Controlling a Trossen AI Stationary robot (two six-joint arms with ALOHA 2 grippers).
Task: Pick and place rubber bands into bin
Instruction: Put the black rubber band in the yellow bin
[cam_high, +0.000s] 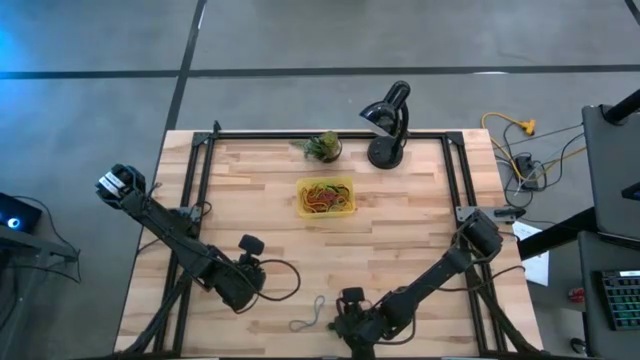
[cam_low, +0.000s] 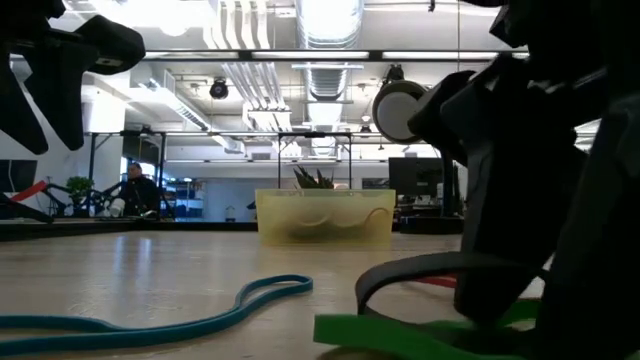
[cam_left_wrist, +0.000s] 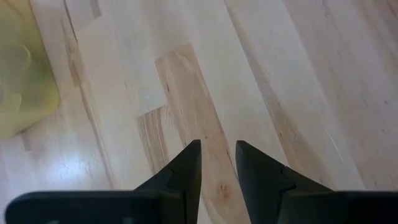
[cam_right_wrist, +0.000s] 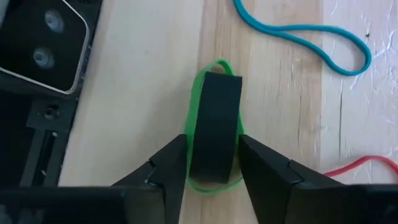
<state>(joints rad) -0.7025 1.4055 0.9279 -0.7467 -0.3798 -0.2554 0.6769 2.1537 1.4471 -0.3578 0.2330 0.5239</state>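
The yellow bin (cam_high: 325, 197) sits at the table's far middle with several coloured rubber bands in it. Near the front edge, a dark rubber band (cam_right_wrist: 214, 118) lies inside a thin green one (cam_right_wrist: 194, 99). My right gripper (cam_right_wrist: 212, 140) is low over them, one finger on each side of the dark band. A blue band (cam_right_wrist: 311, 37) and a red band (cam_right_wrist: 367, 165) lie loose close by. My left gripper (cam_left_wrist: 217, 146) hangs above bare wood at front left, slightly open with nothing in it. My right gripper comes slanting down from the right side, its fingers (cam_right_wrist: 171, 165) flanking the dark band's long sides (cam_right_wrist: 193, 149) and lying along it. The gap looks filled, but I cannot tell whether the fingers touch. The green band lies flat on the table; the dark one arches up.
A small potted plant (cam_high: 323, 147) and a black desk lamp (cam_high: 390, 125) stand at the far edge behind the bin. Black frame rails (cam_high: 205, 190) run along the table's sides. Black hardware (cam_right_wrist: 37, 43) sits just beside the right gripper.
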